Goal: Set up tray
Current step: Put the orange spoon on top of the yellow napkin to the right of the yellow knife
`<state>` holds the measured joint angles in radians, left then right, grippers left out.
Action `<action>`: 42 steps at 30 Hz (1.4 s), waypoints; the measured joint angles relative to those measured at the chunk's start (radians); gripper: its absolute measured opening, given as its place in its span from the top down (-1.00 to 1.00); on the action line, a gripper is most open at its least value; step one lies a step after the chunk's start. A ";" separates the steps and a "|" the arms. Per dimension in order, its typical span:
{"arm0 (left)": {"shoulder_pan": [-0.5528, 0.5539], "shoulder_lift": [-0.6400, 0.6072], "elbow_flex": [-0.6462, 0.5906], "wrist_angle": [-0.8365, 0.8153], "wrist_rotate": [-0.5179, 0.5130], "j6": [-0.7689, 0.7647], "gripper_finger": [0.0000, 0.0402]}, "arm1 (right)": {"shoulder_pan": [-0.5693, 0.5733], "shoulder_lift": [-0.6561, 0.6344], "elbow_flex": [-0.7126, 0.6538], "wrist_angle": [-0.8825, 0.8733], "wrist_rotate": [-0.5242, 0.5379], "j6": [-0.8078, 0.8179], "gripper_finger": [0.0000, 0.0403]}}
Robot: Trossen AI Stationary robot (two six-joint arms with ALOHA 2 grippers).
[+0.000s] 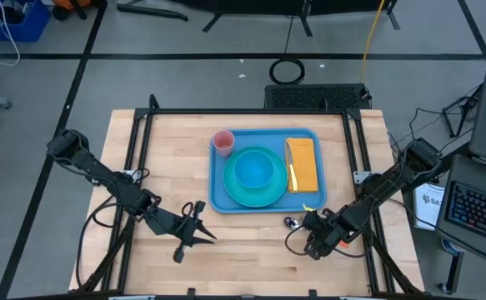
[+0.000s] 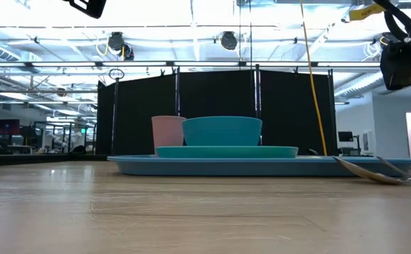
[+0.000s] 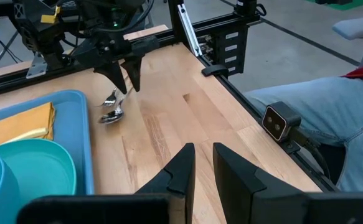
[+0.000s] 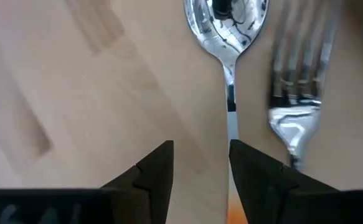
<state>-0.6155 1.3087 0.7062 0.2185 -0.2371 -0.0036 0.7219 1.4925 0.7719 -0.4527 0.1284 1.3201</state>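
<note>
Just ahead of the right gripper [image 4: 200, 165], whose jaws stand open with nothing between them, we see a spoon [image 4: 226, 25] and a fork [image 4: 296, 102] lying side by side on the wooden surface [image 1: 251, 250], the spoon's handle running back toward the gap and the fork a little off to one side of it. Beyond these, away from the jaws, sits the tray [image 1: 219, 187], a broad blue plastic rectangle with a raised rim that already carries a turquoise plate [image 1: 269, 193] with a bowl [image 1: 253, 171] on it, a pink cup [image 1: 223, 142] and a folded yellow napkin [image 1: 303, 165]. We judge the tray itself stiff, light and fairly slick, best taken by its rim if it must move at all; loaded as it is, it would want a level carry. The cutlery looks like thin polished metal, hard and slippery, lying flat, so we would pinch across the narrow handle, jaws straddling it from above. The left gripper [image 3: 200, 165] hangs over bare wood well apart from the tray, its jaws narrowly parted and holding nothing. From the low view we cannot quite tell whether the fork touches the tray's edge.
</note>
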 joint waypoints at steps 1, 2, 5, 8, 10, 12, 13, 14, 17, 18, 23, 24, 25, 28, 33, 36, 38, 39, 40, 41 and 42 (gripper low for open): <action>0.000 0.000 0.000 0.000 0.000 0.000 0.69 | 0.000 0.000 0.000 0.003 -0.001 0.000 0.26; 0.000 0.000 0.000 0.000 0.000 0.000 0.69 | 0.000 0.001 0.000 -0.001 -0.001 0.002 0.26; 0.000 0.000 0.000 0.000 0.000 -0.001 0.69 | 0.000 0.004 0.001 -0.017 0.000 0.002 0.26; 0.000 0.000 0.000 -0.001 0.000 -0.002 0.69 | 0.000 0.004 0.002 -0.033 0.001 0.003 0.26; 0.000 0.000 0.000 -0.004 0.000 -0.002 0.69 | 0.000 0.004 0.002 -0.022 0.001 0.003 0.26; 0.000 0.000 0.000 -0.004 0.000 -0.002 0.69 | 0.000 0.004 0.001 0.002 0.000 0.003 0.26; 0.000 0.000 0.000 -0.005 0.000 -0.002 0.69 | 0.000 0.004 0.001 0.019 0.000 0.003 0.26; 0.000 0.000 0.000 -0.005 0.000 -0.002 0.69 | 0.000 0.005 0.001 0.039 0.000 0.002 0.26; 0.000 0.000 0.000 -0.005 0.000 -0.002 0.69 | 0.000 0.005 0.001 0.059 0.001 -0.007 0.26; 0.000 0.000 0.000 -0.005 0.000 -0.001 0.69 | 0.000 0.005 0.001 0.059 0.001 -0.014 0.26; 0.000 0.000 0.000 -0.005 0.000 -0.001 0.69 | 0.000 0.005 0.001 0.036 0.002 -0.023 0.26; 0.000 0.000 0.000 -0.005 0.000 -0.001 0.69 | 0.000 0.005 0.001 0.031 0.003 -0.023 0.26; 0.000 0.000 0.000 -0.005 0.000 -0.001 0.69 | 0.000 0.005 0.001 0.028 0.004 -0.025 0.26; 0.000 0.000 0.000 -0.005 0.000 -0.001 0.69 | 0.000 0.005 0.001 0.008 0.007 -0.024 0.26; 0.000 0.000 0.000 -0.005 0.000 -0.001 0.69 | 0.000 0.014 0.001 0.012 0.009 -0.022 0.26; 0.000 0.000 0.000 -0.006 0.000 -0.001 0.69 | 0.000 0.040 0.001 0.033 0.010 -0.020 0.26; 0.000 0.000 0.000 -0.006 0.000 -0.001 0.69 | 0.000 0.049 0.003 0.039 0.008 -0.022 0.26; 0.000 0.000 0.000 -0.006 0.000 -0.001 0.69 | 0.000 0.055 0.004 0.039 0.009 -0.023 0.26; 0.000 0.000 0.000 -0.008 0.000 -0.001 0.69 | 0.000 0.057 0.004 0.039 0.009 -0.023 0.26; 0.000 0.000 0.000 -0.006 0.000 -0.001 0.69 | 0.000 0.059 0.005 0.040 0.009 -0.024 0.27; 0.000 0.000 0.000 -0.006 0.000 -0.001 0.69 | 0.000 0.060 0.005 0.040 0.008 -0.026 0.27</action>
<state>-0.6155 1.3087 0.7063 0.2123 -0.2371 -0.0048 0.7219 1.5521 0.7765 -0.4129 0.1368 1.2946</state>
